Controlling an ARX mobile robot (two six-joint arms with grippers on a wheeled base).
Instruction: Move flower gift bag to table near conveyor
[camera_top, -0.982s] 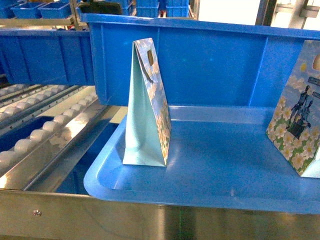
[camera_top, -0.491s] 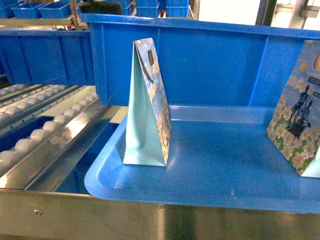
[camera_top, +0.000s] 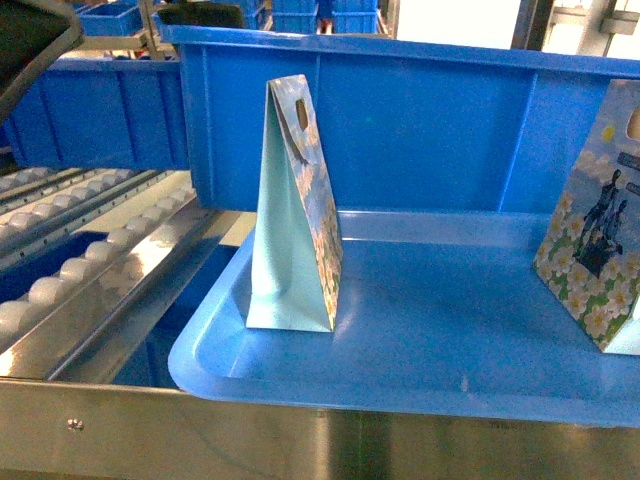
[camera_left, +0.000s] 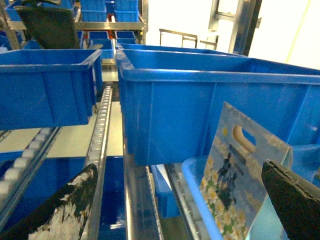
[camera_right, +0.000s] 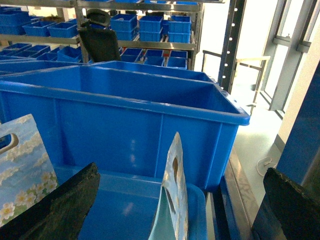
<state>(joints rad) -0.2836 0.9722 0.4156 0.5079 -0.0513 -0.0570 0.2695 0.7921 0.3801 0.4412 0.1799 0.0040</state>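
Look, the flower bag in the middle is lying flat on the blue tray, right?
Not quite. The flower gift bag is on the blue tray, but it stands upright on its base and is not lying flat. The head view shows it, with its handle hole at the top.
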